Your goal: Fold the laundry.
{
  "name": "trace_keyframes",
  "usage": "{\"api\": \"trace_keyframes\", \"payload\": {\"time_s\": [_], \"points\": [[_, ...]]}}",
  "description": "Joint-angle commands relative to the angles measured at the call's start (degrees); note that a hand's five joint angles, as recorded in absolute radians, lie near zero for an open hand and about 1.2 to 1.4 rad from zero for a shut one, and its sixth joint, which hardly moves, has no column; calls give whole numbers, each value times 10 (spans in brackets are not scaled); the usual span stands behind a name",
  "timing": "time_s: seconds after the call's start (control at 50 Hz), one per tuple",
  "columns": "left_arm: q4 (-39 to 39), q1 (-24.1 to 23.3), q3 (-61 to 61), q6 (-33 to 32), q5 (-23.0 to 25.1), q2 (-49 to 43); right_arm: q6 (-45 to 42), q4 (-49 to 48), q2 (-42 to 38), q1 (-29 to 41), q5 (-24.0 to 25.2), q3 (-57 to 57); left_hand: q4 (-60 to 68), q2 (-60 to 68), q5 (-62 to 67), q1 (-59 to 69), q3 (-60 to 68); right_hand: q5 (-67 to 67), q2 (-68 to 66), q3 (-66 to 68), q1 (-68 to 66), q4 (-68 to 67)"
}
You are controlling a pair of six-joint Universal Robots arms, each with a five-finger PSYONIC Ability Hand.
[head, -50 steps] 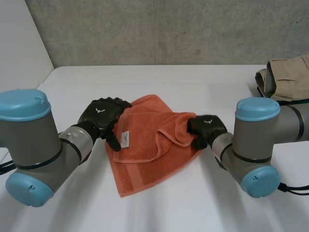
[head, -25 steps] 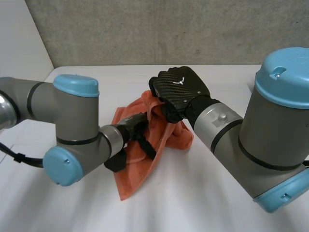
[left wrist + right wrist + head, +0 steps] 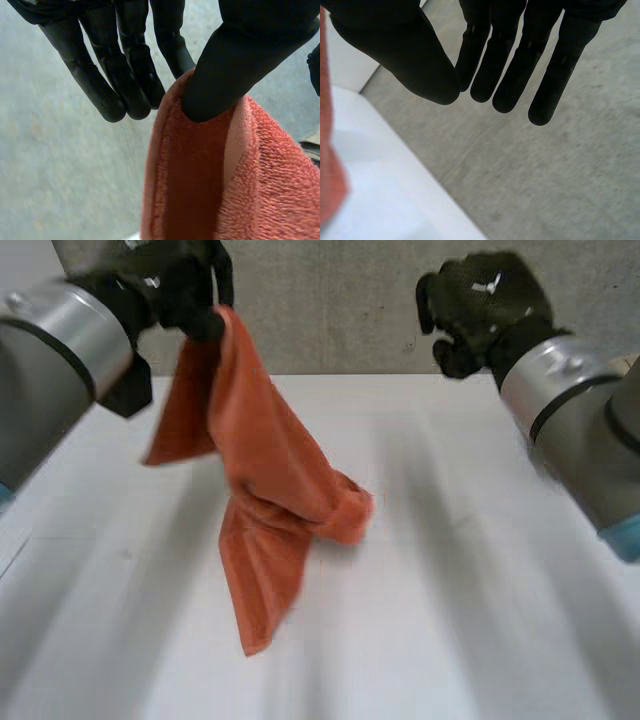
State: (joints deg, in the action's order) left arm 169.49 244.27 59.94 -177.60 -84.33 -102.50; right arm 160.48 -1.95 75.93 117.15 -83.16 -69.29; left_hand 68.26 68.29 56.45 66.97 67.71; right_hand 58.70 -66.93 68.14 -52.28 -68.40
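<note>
Grey wall [image 3: 330,310] behind, white table [image 3: 470,570] below: my left hand [image 3: 178,288] is up high, thumb pinching the orange towel [image 3: 265,470] by its edge so it hangs out straight, tail bunched on the table. My right hand [image 3: 482,302] hovers empty, fingers loosely straight, free, I reckon, to take a second corner.

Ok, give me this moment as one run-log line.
left hand: pinching orange towel at its upper edge | orange towel: hanging, lower end on table | right hand: open, empty, above table
</note>
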Motion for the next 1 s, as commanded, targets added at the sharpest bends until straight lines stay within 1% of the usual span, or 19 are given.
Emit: {"api": "trace_keyframes", "payload": {"time_s": [0.02,0.04,0.1,0.12,0.14,0.18,0.2,0.28,0.34,0.4,0.48,0.5,0.64,0.76,0.88,0.92,0.94,0.96,1.0], "points": [[-18,-6,-11,-95,-5,-40,7,54,-53,-2,1,27,117,117,136,130,123,-143,126,-138,-21,140],[-25,-9,-8,-113,-13,-54,15,93,-64,5,-14,15,117,117,136,130,123,-319,302,-314,155,316],[-32,-8,-7,-136,-32,-69,48,150,-69,17,-45,-22,117,117,136,130,123,-439,421,-433,274,436],[-33,-6,-7,-143,-42,-76,89,177,-71,26,-62,-56,117,117,136,130,123,-497,480,-492,333,494],[-33,-6,-7,-145,-46,-78,113,186,-73,31,-68,-72,117,117,136,130,123,-514,497,-509,350,511],[-32,-6,-10,-145,-52,-77,164,186,-75,40,-68,-102,117,117,136,130,123,-523,505,-517,359,520],[-31,-7,-13,-144,-53,-75,220,178,-86,49,-58,-126,117,117,136,130,123,-523,505,-517,359,520],[-30,-15,-27,-144,-46,-61,308,145,-118,77,-21,-147,117,117,136,130,123,-523,505,-517,359,520],[-33,-27,-43,-143,-43,-46,331,126,-142,97,-6,-138,117,117,136,130,123,-521,504,-516,357,518],[-36,-38,-54,-143,-44,-33,333,104,-172,113,-10,-110,117,117,136,130,123,-523,505,-517,359,520],[-50,-56,-62,-139,-43,-6,332,70,-221,121,-43,-57,117,117,136,130,123,-565,547,-559,401,562],[-54,-63,-62,-138,-43,4,335,61,-245,124,-59,-30,117,117,136,130,123,-587,569,-581,423,584],[-61,-87,-59,-137,-43,29,373,55,-333,162,-96,78,117,117,136,130,123,-587,569,-581,423,584],[-60,-97,-67,-141,-49,33,456,63,-384,186,-92,148,117,117,136,130,123,-587,569,-581,423,584],[-60,-99,-96,-145,-56,22,544,108,-402,221,-54,181,117,117,136,130,123,-587,569,-581,423,584],[-61,-98,-102,-147,-59,16,554,119,-401,224,-40,181,117,117,136,130,123,-574,556,-568,409,571],[-61,-95,-109,-148,-62,12,558,128,-399,225,-29,178,117,117,136,130,123,-504,486,-498,339,501],[-62,-93,-112,-149,-64,9,560,130,-397,225,-24,177,117,117,136,130,123,-415,397,-409,250,412],[-64,-90,-115,-147,-66,6,563,129,-397,223,-18,173,117,117,136,130,123,-109,92,-104,-55,106]]}}
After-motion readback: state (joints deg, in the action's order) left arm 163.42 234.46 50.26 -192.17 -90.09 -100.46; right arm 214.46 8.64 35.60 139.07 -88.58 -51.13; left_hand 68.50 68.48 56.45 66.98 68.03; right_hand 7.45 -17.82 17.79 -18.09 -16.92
